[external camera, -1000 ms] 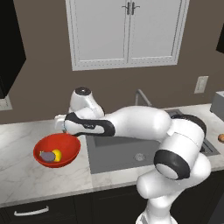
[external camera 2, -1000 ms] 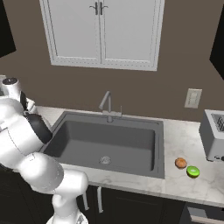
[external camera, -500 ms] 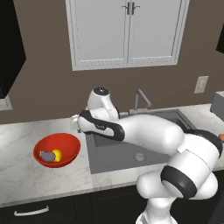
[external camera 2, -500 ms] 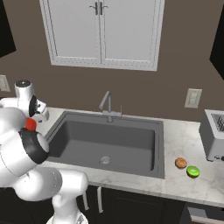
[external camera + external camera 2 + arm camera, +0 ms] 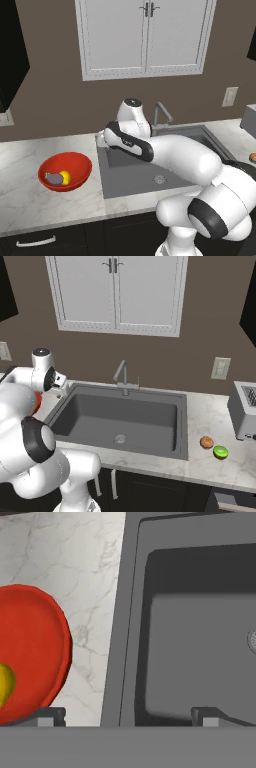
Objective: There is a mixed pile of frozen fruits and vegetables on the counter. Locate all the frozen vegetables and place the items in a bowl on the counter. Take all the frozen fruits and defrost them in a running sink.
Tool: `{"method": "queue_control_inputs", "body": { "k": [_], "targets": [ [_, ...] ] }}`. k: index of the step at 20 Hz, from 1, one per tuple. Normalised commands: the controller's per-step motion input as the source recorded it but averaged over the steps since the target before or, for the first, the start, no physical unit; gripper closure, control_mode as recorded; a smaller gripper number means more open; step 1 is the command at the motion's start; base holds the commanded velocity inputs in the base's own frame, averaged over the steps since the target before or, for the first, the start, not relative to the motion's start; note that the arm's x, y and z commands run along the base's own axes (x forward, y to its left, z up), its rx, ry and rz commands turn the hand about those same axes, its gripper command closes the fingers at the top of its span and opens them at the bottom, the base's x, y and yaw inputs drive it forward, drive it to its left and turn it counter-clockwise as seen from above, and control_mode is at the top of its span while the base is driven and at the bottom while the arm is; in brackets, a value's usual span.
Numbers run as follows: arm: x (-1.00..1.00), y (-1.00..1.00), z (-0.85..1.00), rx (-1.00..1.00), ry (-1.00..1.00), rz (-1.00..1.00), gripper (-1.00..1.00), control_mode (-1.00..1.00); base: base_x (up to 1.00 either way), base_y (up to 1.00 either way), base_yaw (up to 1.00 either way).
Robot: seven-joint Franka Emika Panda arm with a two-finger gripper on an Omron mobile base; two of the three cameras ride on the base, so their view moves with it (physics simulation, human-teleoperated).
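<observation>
Marbled counter (image 5: 30,200) runs along a brown wall under white cabinets, with the dark sink (image 5: 120,421) sunk into its middle. Left of the sink sits the red bowl (image 5: 75,167), and inside it lie the yellow vegetable (image 5: 64,177) and the purple-grey eggplant-like piece (image 5: 52,178), touching each other. Right of the sink, near the toaster (image 5: 244,411), the bright green fruit (image 5: 220,452) and an orange-brown fruit (image 5: 206,442) rest just beside one another on the stone. A second ago the arm reached over the bowl; since then it has swung toward the sink, and the gripper (image 5: 129,716) now hangs over the sink's left rim, between bowl and basin. Its fingertips (image 5: 50,716) stand wide apart with nothing between them. So the vegetable half looks finished, and the likely next stage is crossing to the fruits. No water can be seen running from the faucet (image 5: 121,372).
</observation>
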Motion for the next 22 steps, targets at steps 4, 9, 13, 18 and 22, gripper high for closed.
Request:
{"method": "queue_control_inputs", "body": {
  "k": [4, 9, 13, 18, 22],
  "targets": [
    [0.0, -0.51, 0.0, -0.06, 0.07, 0.0, -1.0, -1.0, 0.0, 0.0, 0.0],
    [0.0, -0.53, 0.0, -0.1, 0.07, 0.0, -1.0, -1.0, 0.0, 0.0, 0.0],
    [0.0, -0.54, 0.0, -0.12, 0.05, 0.0, -1.0, -1.0, 0.0, 0.0, 0.0],
    [0.0, -0.49, 0.0, -0.14, 0.04, 0.0, -1.0, -1.0, 0.0, 0.0, 0.0],
    [-0.03, -0.5, 0.0, -0.15, 0.03, 0.0, -1.0, -1.0, 0.0, 0.0, 0.0]
  ]
}}
